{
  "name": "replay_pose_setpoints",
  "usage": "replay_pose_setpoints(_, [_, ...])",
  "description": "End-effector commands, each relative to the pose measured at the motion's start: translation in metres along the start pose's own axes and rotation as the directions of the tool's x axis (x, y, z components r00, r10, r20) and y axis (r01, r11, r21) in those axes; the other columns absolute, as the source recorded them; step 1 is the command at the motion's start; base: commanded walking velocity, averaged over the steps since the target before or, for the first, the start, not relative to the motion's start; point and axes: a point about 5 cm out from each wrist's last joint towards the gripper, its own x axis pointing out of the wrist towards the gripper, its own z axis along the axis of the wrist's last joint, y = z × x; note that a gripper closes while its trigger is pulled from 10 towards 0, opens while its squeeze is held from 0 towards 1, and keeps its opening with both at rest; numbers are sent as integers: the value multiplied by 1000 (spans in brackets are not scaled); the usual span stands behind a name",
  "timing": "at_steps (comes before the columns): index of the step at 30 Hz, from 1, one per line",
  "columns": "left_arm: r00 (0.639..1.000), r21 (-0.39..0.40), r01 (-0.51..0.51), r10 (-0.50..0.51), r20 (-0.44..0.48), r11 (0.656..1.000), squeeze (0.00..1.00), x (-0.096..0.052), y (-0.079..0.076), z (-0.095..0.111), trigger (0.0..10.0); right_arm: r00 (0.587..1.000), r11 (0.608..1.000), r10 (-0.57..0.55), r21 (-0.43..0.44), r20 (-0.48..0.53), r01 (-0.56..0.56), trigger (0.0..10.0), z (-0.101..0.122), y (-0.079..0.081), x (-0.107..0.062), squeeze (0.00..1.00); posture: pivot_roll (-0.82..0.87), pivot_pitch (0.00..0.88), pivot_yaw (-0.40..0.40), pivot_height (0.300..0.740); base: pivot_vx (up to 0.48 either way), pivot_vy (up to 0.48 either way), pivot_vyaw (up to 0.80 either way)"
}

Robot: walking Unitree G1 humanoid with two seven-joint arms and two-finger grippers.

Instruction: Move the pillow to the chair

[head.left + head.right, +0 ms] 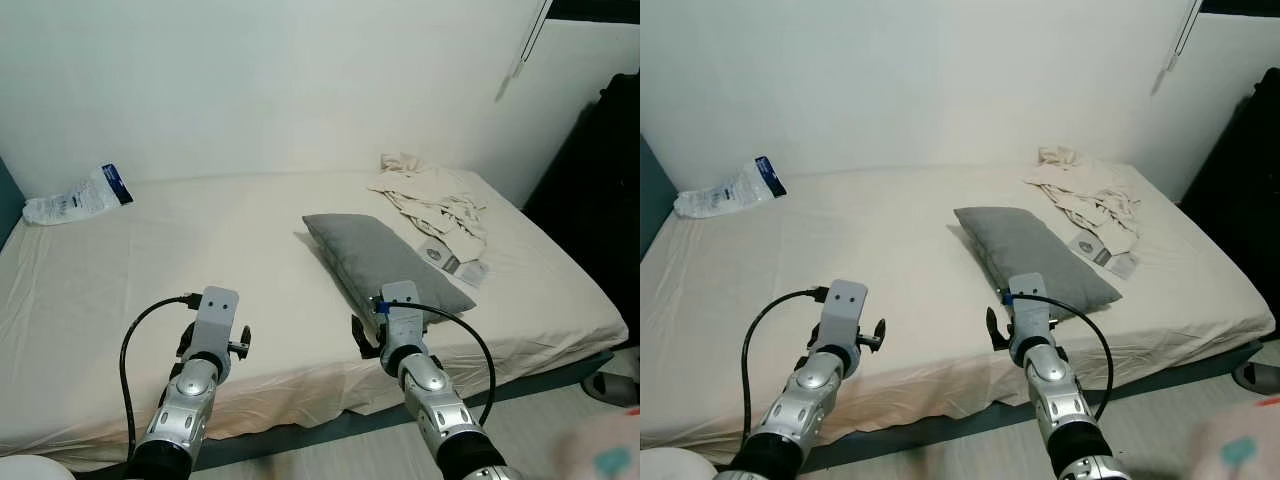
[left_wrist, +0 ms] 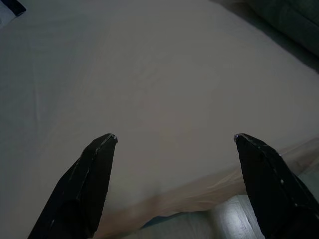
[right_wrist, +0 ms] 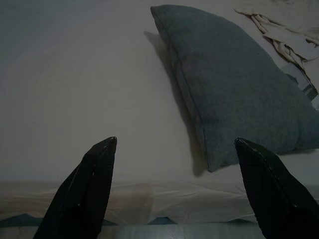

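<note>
both silver arms raised forward; left gripper (image 2: 174, 140) fingers spread wide, right gripper (image 3: 175, 142) likewise.

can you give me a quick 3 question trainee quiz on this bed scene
1. True or false: the grey pillow lies flat on the bed.
2. Which pincer is nearer the pillow? A) left pincer B) right pincer
3. Fill in: both pincers are ____, holding nothing.

Key: 1 true. 2 B; its near corner sits just beyond the right pincer, while the left one faces bare sheet. 3 open.
</note>
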Motion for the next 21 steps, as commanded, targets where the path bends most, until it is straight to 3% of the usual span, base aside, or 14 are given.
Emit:
replay_pose_setpoints(1, [1000, -11, 11, -11, -6, 1000, 0, -2, -4, -3, 10000, 1000, 1000, -9, 15, -13, 9, 10000, -6, -2, -3, 0, -33, 50, -45, 712, 0, 0, 0])
replay_pose_setpoints(15, [996, -56, 85, -84, 17, 995, 0, -3, -11, 1, 10000, 1000, 1000, -17, 18, -19, 17, 10000, -7, -2, -2, 0, -36, 49, -37, 712, 0, 0, 0])
replay_pose_setpoints(21, [994, -61, 107, -105, 34, 992, 0, -2, -13, 5, 10000, 1000, 1000, -22, 20, -18, 23, 10000, -6, -3, -2, 0, -37, 48, -34, 712, 331, 0, 0])
